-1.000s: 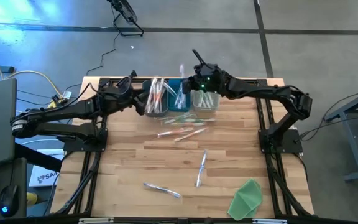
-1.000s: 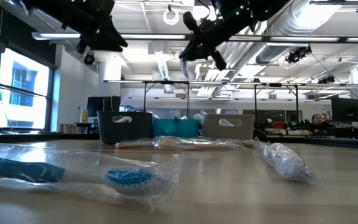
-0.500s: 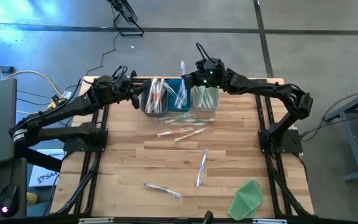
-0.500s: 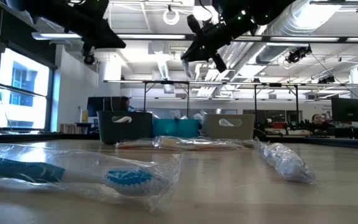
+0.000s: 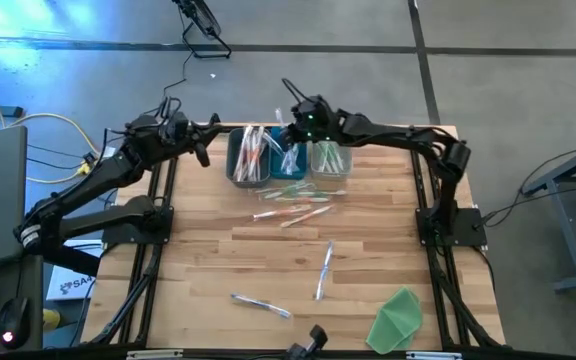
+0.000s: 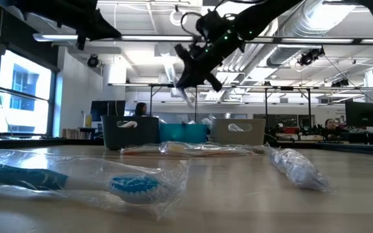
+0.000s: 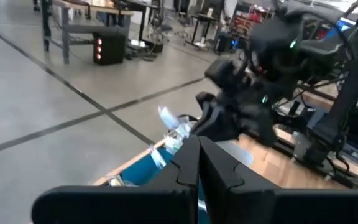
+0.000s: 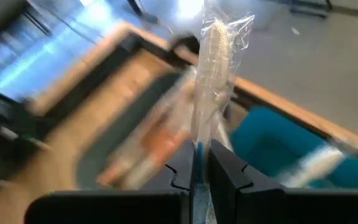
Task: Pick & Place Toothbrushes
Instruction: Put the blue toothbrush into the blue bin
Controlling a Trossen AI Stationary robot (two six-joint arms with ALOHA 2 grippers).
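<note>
Though wrapped, held toothbrush (image 8: 214,56) fairly sharp

A wooden slatted table (image 5: 208,260) is seen carrying three bins side by side at its far edge: a dark bin (image 5: 247,158), a teal bin (image 5: 286,165) and a pale bin (image 5: 330,165). Wrapped toothbrushes (image 5: 293,211) are found lying loose just in front of the bins. A further wrapped toothbrush (image 5: 324,270) is placed near the table's centre, another (image 5: 261,304) nearer the front edge. A green sheet (image 5: 397,319) is noted at the front right corner.
</note>
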